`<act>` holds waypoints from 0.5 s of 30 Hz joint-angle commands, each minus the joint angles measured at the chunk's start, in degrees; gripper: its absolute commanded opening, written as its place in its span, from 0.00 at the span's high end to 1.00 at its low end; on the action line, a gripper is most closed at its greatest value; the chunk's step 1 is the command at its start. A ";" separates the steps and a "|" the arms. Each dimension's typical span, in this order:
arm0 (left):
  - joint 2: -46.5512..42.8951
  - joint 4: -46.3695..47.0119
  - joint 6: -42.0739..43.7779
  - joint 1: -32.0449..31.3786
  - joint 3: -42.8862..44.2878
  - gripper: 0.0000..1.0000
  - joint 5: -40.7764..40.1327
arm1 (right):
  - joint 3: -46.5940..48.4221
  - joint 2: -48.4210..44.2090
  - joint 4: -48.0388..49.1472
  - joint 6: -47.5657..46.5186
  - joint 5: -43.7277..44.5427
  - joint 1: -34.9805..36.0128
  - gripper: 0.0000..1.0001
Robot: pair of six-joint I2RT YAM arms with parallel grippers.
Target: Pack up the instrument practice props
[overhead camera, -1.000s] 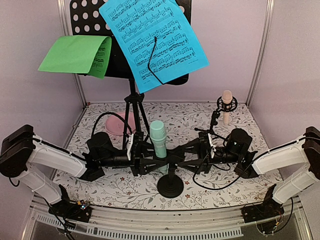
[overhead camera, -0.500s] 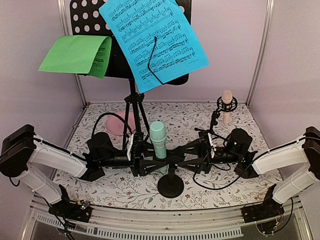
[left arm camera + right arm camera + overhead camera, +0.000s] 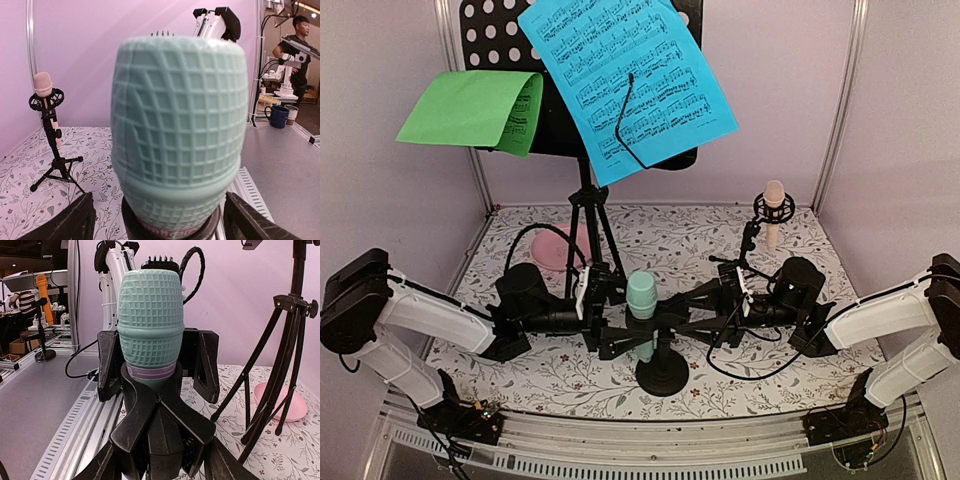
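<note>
The mint-green microphone (image 3: 641, 296) sits in a black clip (image 3: 159, 415) on a round-base stand (image 3: 660, 378) at the table's front middle. My left gripper (image 3: 616, 335) is open, with its fingers (image 3: 75, 220) on either side of the clip and apart from it. My right gripper (image 3: 692, 318) comes in from the other side and is shut on the clip's lower wings. The peach microphone (image 3: 774, 200) stands on a small tripod (image 3: 750, 255) at the back right. The blue sheet (image 3: 625, 80) and green sheet (image 3: 475, 108) rest on the black perforated desk (image 3: 485, 35).
The desk's tripod legs (image 3: 588, 240) stand just behind the left gripper and show in the right wrist view (image 3: 280, 355). A pink plate (image 3: 560, 245) lies behind them. Black cables (image 3: 740, 365) loop over the mat near the right gripper. Walls close three sides.
The mint-green microphone has dropped lower in its clip, so its head sits nearer the grippers. Both arms have barely moved.
</note>
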 commanded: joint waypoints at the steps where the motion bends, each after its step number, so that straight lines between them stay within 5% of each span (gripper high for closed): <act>1: -1.07 -1.08 -0.12 0.40 1.07 0.10 -0.59 | 0.92 -0.24 -0.27 0.46 -0.55 0.39 1.00; 15: -9.36 -9.80 -1.85 0.35 1.91 0.01 -3.88 | 1.84 0.24 -3.01 -0.32 1.16 0.46 1.00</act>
